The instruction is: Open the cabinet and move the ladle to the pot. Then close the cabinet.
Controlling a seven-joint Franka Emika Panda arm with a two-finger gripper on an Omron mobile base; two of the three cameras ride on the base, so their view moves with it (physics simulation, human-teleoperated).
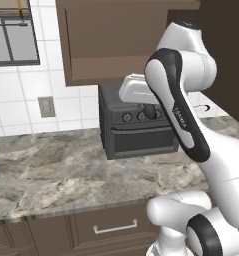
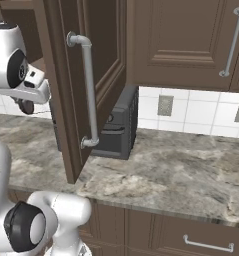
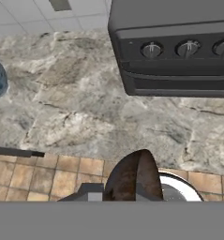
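The dark brown wooden wall cabinet (image 2: 86,85) with its long vertical silver bar handle (image 2: 88,90) stands with the door swung open, above the dark grey oven box with knobs (image 3: 179,51). The ladle shows at the gripper; the pot cannot be made out here. The gripper (image 3: 132,180), jaws apart and holding the dark brown ladle, hangs over the marbled grey counter (image 3: 85,108) in front of that oven. Opening looks done; next it likely must carry the ladle to the pot.

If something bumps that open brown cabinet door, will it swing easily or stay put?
The cabinet door would probably swing freely: it stands wide open over the counter, apparently touching nothing. It looks stiff, thick panelled wood, so flexing seems unlikely. Its long silver handle looks smooth, perhaps slippery.
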